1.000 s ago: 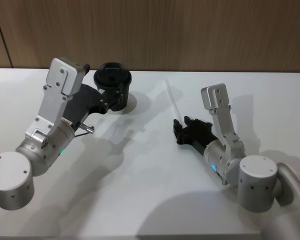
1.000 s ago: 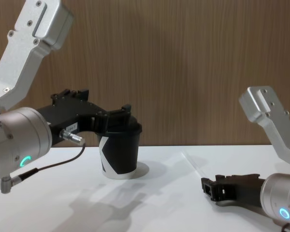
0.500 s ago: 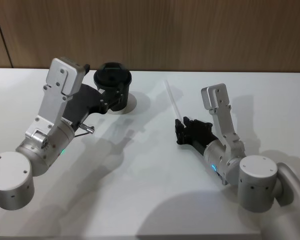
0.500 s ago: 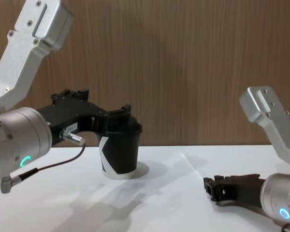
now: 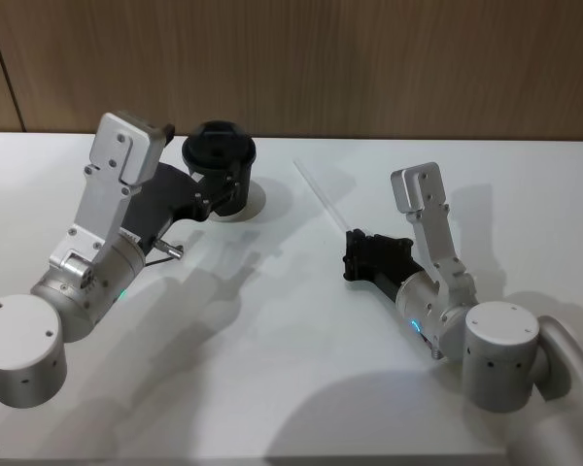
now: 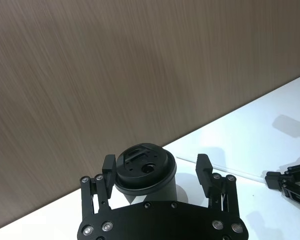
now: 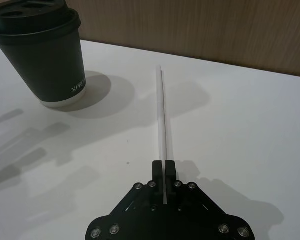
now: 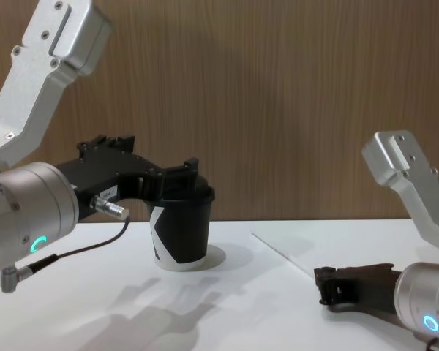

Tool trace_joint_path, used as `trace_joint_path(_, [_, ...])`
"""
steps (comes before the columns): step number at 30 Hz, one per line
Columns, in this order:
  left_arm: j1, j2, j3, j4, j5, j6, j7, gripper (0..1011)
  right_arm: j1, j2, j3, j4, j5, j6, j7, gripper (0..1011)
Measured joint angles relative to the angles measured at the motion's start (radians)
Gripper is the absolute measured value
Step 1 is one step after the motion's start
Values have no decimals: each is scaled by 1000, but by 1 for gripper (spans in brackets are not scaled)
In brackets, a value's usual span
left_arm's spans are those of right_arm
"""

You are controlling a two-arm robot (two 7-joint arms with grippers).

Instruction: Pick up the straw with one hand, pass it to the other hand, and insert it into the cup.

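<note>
The black cup (image 5: 219, 148) with its domed lid stands at the back of the white table. My left gripper (image 6: 157, 167) is open, one finger on each side of the cup (image 6: 145, 172) at lid height. My right gripper (image 5: 351, 254) sits low over the table to the right and is shut on the near end of the straw (image 5: 321, 194). In the right wrist view the straw (image 7: 162, 115) runs straight out from between the shut fingers (image 7: 170, 169) toward the back wall, with the cup (image 7: 50, 65) off to one side. The straw (image 8: 285, 256) lies low along the table.
The white table (image 5: 272, 340) has open room in front of and between the arms. A wooden wall (image 5: 369, 58) closes off the table's back edge. A black cable (image 8: 73, 248) hangs under my left wrist.
My right gripper's fingers have come together on the straw's near end. The straw's far end has swung left, toward the cup. The left arm has not moved.
</note>
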Motion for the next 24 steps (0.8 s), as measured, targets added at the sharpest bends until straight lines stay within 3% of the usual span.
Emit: trace_joint_path(24, [0, 0, 0, 0, 0, 0, 0, 1000, 0, 0, 0, 0, 0, 0, 0, 6])
